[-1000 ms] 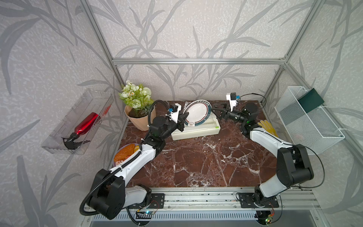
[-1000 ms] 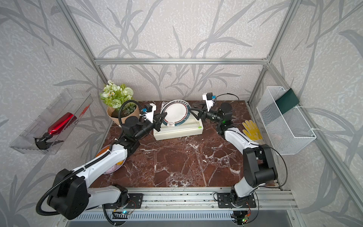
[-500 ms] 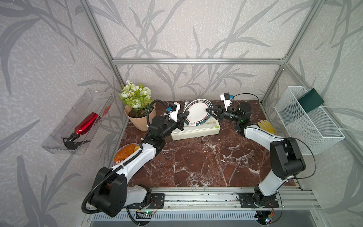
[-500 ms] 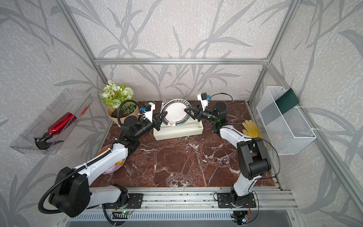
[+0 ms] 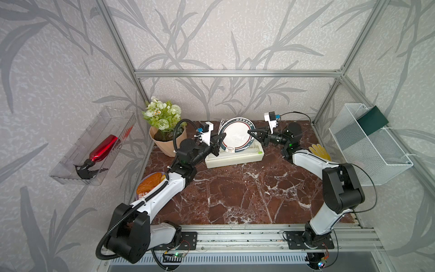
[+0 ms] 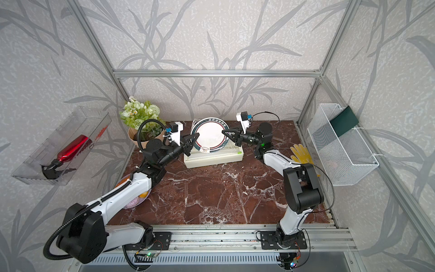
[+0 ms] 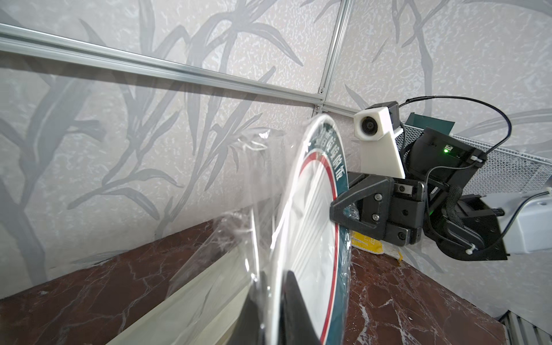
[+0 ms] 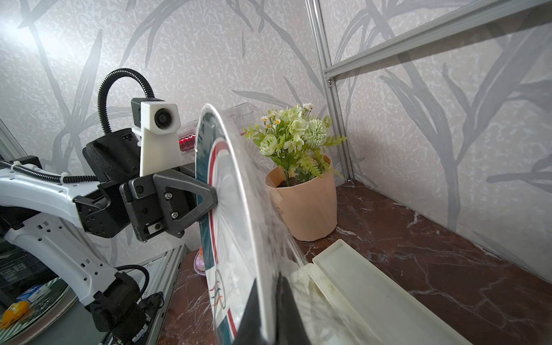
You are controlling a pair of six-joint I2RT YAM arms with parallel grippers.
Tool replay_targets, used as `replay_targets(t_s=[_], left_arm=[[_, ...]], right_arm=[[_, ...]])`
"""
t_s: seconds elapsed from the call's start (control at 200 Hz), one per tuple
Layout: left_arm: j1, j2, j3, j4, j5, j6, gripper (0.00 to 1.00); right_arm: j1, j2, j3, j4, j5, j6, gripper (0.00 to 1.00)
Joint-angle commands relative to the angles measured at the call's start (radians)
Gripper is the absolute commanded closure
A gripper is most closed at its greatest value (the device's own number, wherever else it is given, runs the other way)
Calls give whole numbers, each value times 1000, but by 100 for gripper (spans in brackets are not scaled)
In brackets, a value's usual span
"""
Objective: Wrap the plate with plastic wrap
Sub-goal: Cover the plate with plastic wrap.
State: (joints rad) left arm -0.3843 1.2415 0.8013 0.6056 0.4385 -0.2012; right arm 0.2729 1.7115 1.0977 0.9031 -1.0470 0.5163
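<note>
The right jaws are closed tight on the right edge of the plate. The left jaws straddle its left edge, one finger on each side, but whether they pinch it cannot be told. The plate stands on edge, face toward the robot, over the cream dispenser box at the back of the worktop. The plastic wrap hangs crinkled behind the plate, down toward the box. A potted flower stands nearby on the left.
</note>
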Motion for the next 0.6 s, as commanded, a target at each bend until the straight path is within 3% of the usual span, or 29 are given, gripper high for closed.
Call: replay_targets(t_s=[0.0, 0.11, 0.23, 0.45, 0.595], left_arm=[[-3, -99, 40, -26, -79, 27, 71], [-5, -189, 32, -107, -126, 13, 55], [-5, -282, 30, -200, -163, -1, 47], [-6, -338, 68, -386, -362, -39, 43], [-7, -293, 105, -494, -361, -58, 43]], right_arm=[[-3, -82, -4, 51, 63, 56, 100], [-3, -127, -53, 51, 72, 65, 100], [-3, -187, -120, 47, 80, 68, 100], [5, -319, -266, 16, 99, 59, 100], [41, -421, -361, -118, 133, 8, 100]])
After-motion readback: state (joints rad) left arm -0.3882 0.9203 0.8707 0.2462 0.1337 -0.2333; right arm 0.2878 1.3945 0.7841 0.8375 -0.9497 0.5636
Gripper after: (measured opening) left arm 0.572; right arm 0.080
